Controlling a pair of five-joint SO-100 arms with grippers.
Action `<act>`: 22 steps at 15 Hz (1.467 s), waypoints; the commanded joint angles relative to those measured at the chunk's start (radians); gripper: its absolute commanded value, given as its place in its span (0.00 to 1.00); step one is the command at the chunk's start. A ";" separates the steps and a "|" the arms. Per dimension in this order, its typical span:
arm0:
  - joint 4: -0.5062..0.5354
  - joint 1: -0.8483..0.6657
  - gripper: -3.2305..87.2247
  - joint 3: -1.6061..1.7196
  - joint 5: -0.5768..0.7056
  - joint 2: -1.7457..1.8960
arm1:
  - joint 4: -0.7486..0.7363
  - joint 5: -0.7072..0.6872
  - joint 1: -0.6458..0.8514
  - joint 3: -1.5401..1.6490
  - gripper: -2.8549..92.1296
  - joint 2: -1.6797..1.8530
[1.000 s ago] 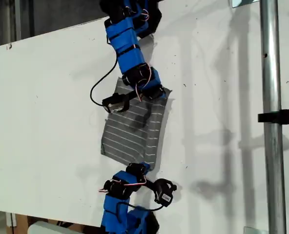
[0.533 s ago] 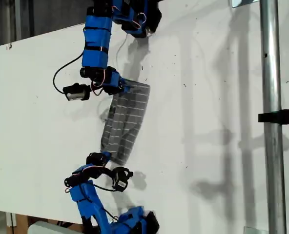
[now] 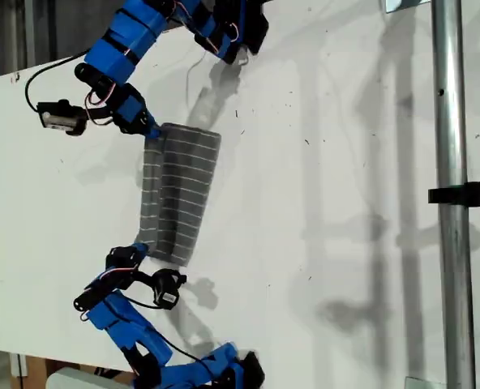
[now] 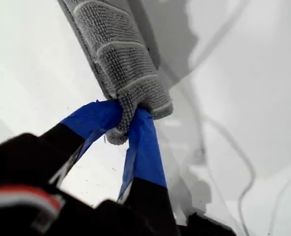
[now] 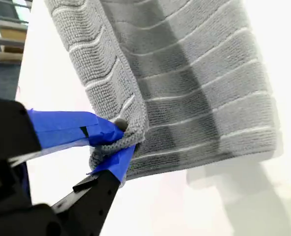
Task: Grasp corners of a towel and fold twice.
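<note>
Your first hand (image 3: 149, 130) at the exterior view's upper left, clamped tight on one corner (image 4: 117, 135), your second hand (image 3: 139, 250) lower left, pinched on another corner (image 5: 108, 147), the towel (image 3: 179, 194) folded over between them, spreading rightward on the counter (image 3: 321, 203).

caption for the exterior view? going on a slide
Two blue arms each pinch a corner of the grey striped towel, drawing it across the white table toward the exterior view's left.

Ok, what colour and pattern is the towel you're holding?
The towel is grey with thin white parallel stripes; the second wrist view shows it best.
</note>
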 commanded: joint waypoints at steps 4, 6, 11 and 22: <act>0.014 0.066 0.01 0.110 -0.089 -0.044 | -0.207 0.207 -0.287 0.227 0.03 -0.037; 0.017 0.092 0.01 0.104 -0.118 -0.138 | -0.298 0.241 -0.299 0.321 0.03 -0.087; -0.018 0.064 0.01 0.067 -0.147 -0.295 | -0.431 0.215 -0.222 0.419 0.03 -0.233; 0.091 0.002 0.33 0.696 -0.261 0.650 | 0.132 0.324 -0.041 0.451 0.48 0.397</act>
